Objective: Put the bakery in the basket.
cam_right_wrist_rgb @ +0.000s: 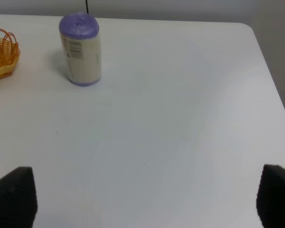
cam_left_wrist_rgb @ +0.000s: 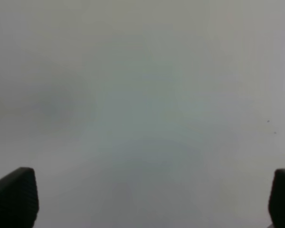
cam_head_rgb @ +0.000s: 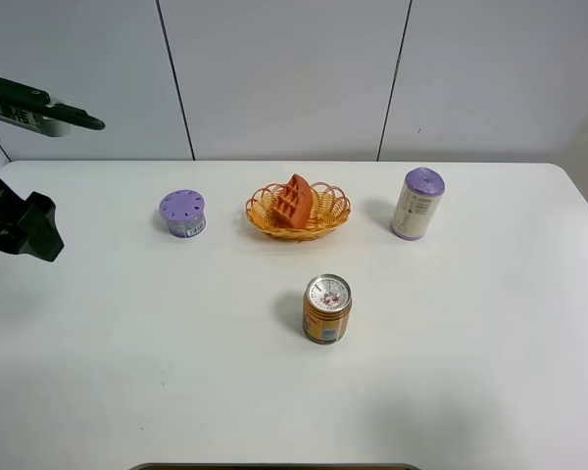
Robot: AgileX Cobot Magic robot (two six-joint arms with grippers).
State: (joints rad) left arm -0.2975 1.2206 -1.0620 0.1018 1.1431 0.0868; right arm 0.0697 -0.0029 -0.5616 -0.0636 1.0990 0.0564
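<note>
orange-yellow wicker is dominating the middle of the exterior high view: the basket (cam_head_rgb: 299,211) is sitting at the far centre of the white table (cam_head_rgb: 127,372), and the bakery (cam_head_rgb: 294,201), an orange-brown wedge with a grid of squares, is lying tilted inside it, leaning on the weave. a short round container with a purple lid (cam_head_rgb: 182,213) is standing to the left of the basket, apart from it, and a tall cream canister with a purple cap (cam_head_rgb: 417,204) is standing upright to its right, also apart. a gold drink can (cam_head_rgb: 326,309) is standing upright nearer the camera, well clear of the basket. the left arm (cam_head_rgb: 20,225) is showing only as dark parts at the left edge, away from everything on the table.

the left wrist view is showing the left gripper (cam_left_wrist_rgb: 152,199) with its dark fingertips (cam_left_wrist_rgb: 14,197) spread wide at opposite corners, nothing between them, over a blurred pale surface.

the right wrist view is showing the right gripper (cam_right_wrist_rgb: 142,199) with its fingers likewise spread wide and empty above bare tabletop. the tall canister is standing beyond it, and the looped rim of the basket is peeking in at the picture's edge, near the canister but not touching.
</note>
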